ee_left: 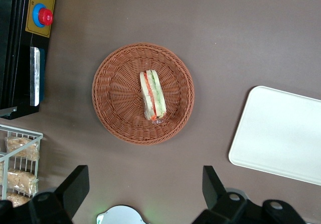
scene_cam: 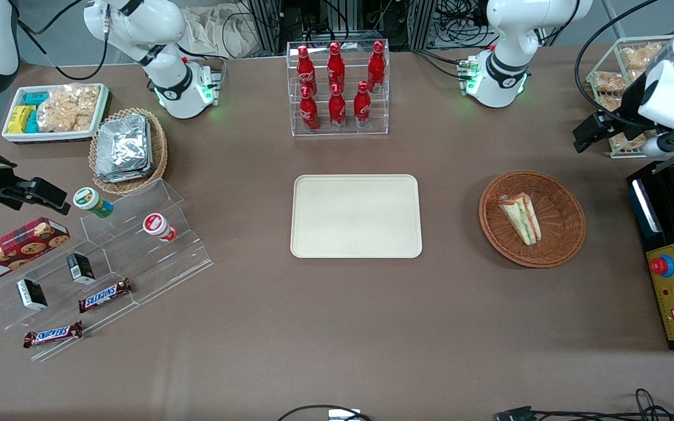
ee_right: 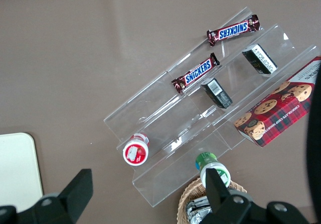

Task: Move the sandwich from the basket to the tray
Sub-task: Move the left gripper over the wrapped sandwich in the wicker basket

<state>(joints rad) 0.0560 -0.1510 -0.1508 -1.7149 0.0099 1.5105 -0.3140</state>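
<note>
Wicker basket (ee_left: 143, 93) holds sandwich (ee_left: 152, 95); end effector (ee_left: 145, 189) spread wide, well above.

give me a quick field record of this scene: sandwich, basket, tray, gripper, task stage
sandwich: lies in the basket, wrapped, untouched
basket: on the table, beside the tray, toward the working arm's end
tray: mid-table, nothing on it
gripper: open, raised above the table, apart from the basket, holding nothing
bottle rack: farther from the front camera than the tray
task stage: sandwich not yet picked up
</note>
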